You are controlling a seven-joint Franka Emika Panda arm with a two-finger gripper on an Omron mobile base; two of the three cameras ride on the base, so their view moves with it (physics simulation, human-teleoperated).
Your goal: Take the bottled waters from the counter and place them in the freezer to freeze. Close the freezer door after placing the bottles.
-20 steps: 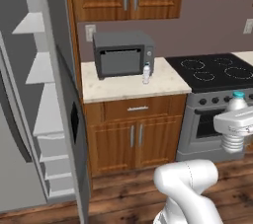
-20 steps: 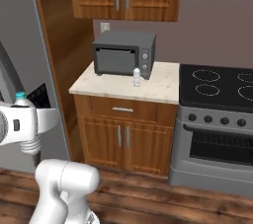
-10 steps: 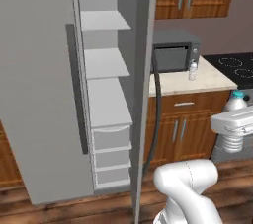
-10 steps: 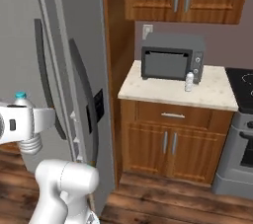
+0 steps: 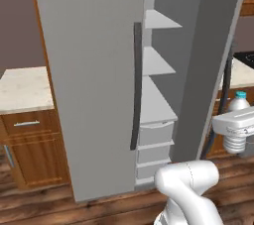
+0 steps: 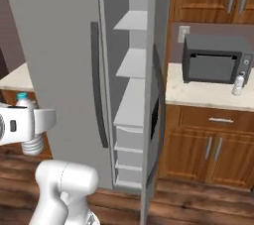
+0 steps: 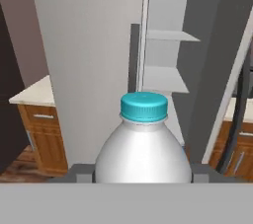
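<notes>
Left base view has swung round since a second ago: the toaster oven and stovetop that filled it are gone, and the freezer door [image 5: 94, 80] now stands open on the right with the freezer [image 5: 158, 105] and its bare white shelves beside it. Out on the right the tool [image 5: 237, 126] is clamped on one bottled water [image 5: 237, 120], teal cap up, held short of the shelves. Right base view catches the second bottle [image 6: 239, 83] on the counter [image 6: 208, 95], just beside the toaster oven [image 6: 216, 60].
</notes>
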